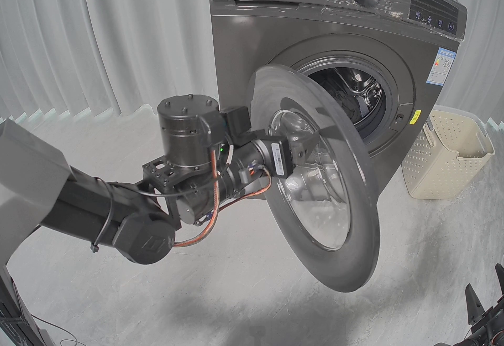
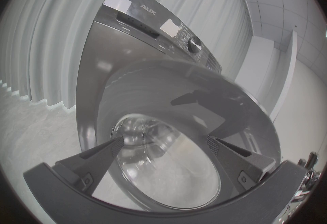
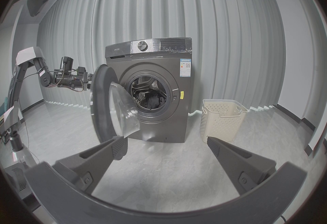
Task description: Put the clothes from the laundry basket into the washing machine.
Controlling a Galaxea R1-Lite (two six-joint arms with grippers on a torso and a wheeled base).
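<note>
Dark, limp clothes (image 1: 350, 100) lie heaped low in the steel drum of the grey front-loading washing machine (image 1: 252, 37), behind its round glass-windowed door (image 1: 336, 236), which stands half swung out on its left hinge. To the right of the machine, on the pale floor (image 1: 236, 279), sits the cream perforated plastic laundry basket (image 1: 446, 158); whether anything lies low inside it I cannot tell. The left gripper (image 2: 164, 139) hangs close to the door's outer face with its fingers spread either side of the glass bowl, gripping nothing; whether they touch the door I cannot tell. The right gripper (image 3: 166, 139) is held well back and low on the near right, fingers likewise spread and bare. Such cloth should be light, soft and apt to trail or snag on the door seal, so a pinch on a bunched fold near the top of the heap would likely hold best. The door looks stiff and glossy, probably slippery, so a flat push on its broad grey rim seems safer than pressing the curved glass
</note>
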